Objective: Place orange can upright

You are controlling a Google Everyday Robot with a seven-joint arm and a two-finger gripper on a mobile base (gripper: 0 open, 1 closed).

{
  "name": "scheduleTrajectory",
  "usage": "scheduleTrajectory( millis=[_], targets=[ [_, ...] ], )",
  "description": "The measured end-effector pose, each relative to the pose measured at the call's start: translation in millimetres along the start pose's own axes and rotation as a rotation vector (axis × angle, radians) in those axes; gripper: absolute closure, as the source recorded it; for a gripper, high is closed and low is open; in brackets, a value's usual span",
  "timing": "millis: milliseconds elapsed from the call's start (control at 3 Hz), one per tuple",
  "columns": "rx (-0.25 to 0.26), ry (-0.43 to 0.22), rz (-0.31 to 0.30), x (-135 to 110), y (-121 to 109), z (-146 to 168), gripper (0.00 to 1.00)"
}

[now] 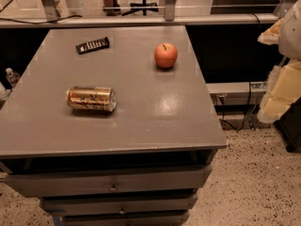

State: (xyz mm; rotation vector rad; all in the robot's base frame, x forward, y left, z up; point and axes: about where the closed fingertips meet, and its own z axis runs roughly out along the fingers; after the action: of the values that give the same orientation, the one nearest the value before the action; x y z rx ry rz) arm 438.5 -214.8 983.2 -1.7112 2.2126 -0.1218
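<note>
Camera view: orange can (pixel 91 99) lies sideways, apple (pixel 165 55) and dark bar (pixel 92 45) well apart; gripper (pixel 282 84) at right edge, open.

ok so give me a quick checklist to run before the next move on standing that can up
1. Target found: ok, the shiny orange-gold metal can is on the grey cabinet top, front left.
2. Can upright: not ok, it lies on its side.
3. Room around it: ok, the round orange-red apple and the dark flat bar sit apart, farther back.
4. Gripper at the can: not ok, it is at the right edge, off the top.
5. Gripper ready to grasp: ok, it is open.
</note>
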Motion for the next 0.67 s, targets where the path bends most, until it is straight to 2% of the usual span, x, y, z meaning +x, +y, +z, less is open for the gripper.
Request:
scheduleTrajectory(
  millis=[333,667],
  targets=[
    [0.000,0.000,0.000,0,0,0,0.00],
    [-0.011,-0.063,-0.040,-27,6,7,0.00]
  ],
)
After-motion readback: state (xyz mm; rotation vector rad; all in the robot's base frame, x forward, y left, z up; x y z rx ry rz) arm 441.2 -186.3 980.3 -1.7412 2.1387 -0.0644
